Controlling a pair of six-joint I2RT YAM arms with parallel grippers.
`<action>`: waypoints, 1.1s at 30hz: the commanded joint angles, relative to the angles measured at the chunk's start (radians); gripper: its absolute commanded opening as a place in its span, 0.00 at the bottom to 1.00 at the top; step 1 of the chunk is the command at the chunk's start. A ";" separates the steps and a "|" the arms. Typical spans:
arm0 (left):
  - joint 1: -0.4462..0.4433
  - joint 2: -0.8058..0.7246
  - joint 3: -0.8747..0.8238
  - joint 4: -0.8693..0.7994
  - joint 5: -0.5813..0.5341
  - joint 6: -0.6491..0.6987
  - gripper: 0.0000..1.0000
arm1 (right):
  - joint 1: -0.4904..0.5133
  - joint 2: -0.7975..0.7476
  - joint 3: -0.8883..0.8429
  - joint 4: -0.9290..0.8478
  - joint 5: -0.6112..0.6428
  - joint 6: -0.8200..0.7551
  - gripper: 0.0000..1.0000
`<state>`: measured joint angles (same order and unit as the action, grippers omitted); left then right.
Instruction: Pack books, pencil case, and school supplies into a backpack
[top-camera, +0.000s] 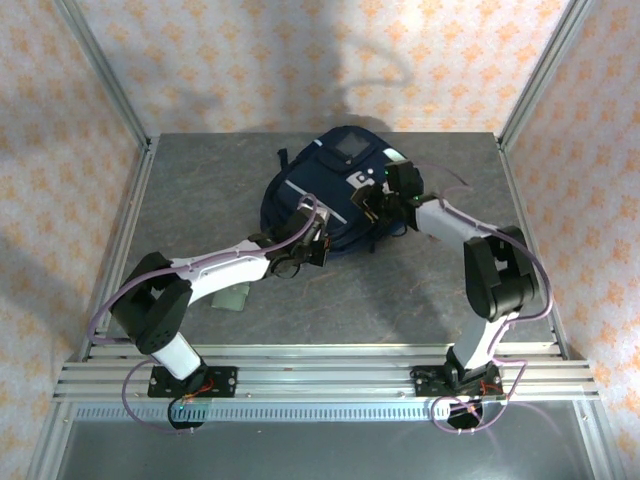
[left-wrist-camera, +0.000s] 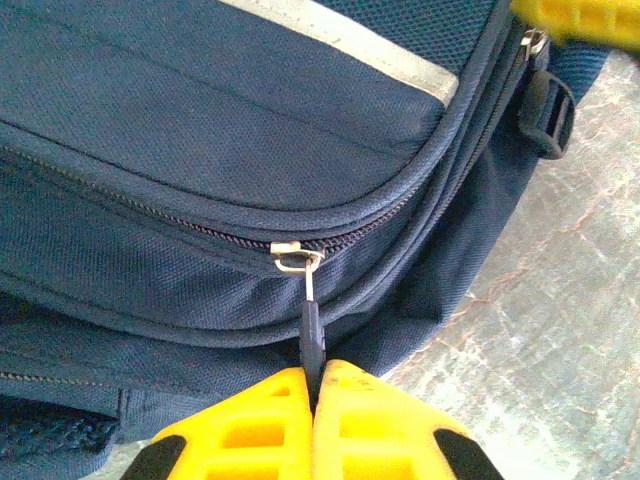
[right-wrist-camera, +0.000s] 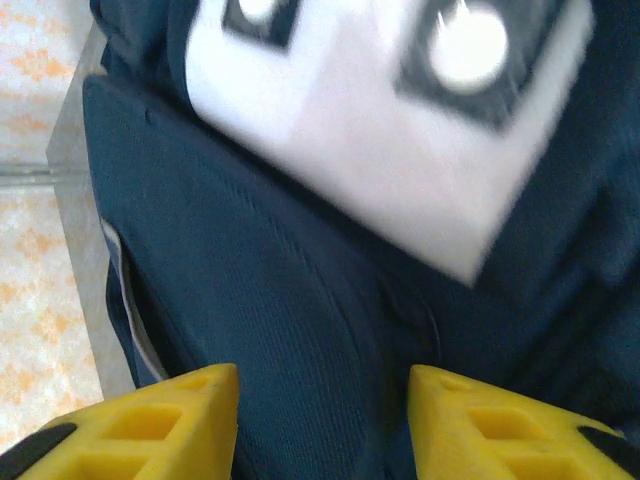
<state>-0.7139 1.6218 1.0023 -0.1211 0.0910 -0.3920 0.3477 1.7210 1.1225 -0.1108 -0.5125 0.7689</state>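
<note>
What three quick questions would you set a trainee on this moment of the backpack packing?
1. True or false: the left tool is shut on the zipper pull of the backpack.
2. Pick one. The fingers of the right tool stand: A) pressed together; B) apart, over the backpack's navy fabric; C) clamped around a book.
3. Fill in: the patch on the backpack just ahead of the right tool is ____ in colour.

Key: 1 true; 2 B; 3 white.
</note>
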 joint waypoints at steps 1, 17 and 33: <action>-0.007 0.012 0.045 0.026 0.016 -0.018 0.00 | 0.031 -0.111 -0.098 0.103 -0.026 0.067 0.47; -0.022 0.003 0.020 0.027 -0.042 -0.018 0.00 | 0.127 -0.006 -0.092 0.205 -0.076 0.171 0.22; 0.240 -0.089 -0.143 0.018 -0.165 -0.018 0.00 | 0.088 -0.031 -0.113 0.198 0.025 0.147 0.00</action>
<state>-0.5419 1.5665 0.8993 -0.0727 -0.0002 -0.4026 0.4641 1.7065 1.0004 0.0463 -0.5571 0.9382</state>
